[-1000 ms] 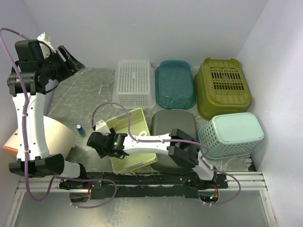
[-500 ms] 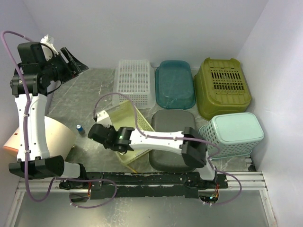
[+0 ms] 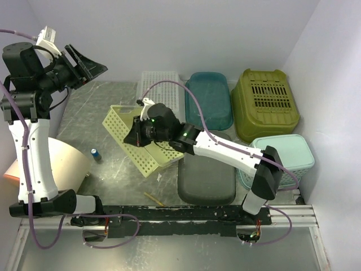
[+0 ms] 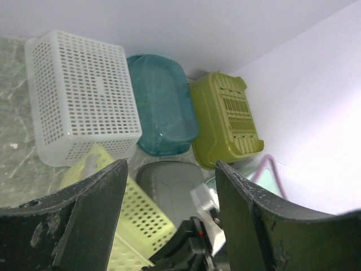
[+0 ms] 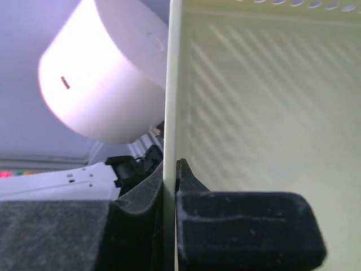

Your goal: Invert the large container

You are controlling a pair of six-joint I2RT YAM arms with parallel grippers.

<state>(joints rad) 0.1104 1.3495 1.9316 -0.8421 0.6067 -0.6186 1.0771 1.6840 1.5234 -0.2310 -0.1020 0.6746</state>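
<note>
The large container (image 3: 128,142) is a pale yellow perforated basket, tipped up steeply at the table's middle left, its lower corner down near the table. My right gripper (image 3: 139,135) is shut on its thin rim. In the right wrist view the rim (image 5: 171,84) runs straight between the pinched pads, with the basket's wall (image 5: 259,96) filling the right side. My left gripper (image 3: 86,66) is raised high at the far left, open and holding nothing. In the left wrist view the left gripper (image 4: 169,166) looks down on the basket (image 4: 138,217).
Overturned along the back are a white basket (image 3: 159,99), a teal tub (image 3: 208,100) and an olive basket (image 3: 265,104). A mint basket (image 3: 280,160) and a grey container (image 3: 206,176) lie nearer. A small blue bottle (image 3: 96,154) stands at the left.
My right gripper has shut on the yellow basket's rim and carried it up, left and toward the back, tipping it from flat to steeply tilted. The left arm rose slightly.
</note>
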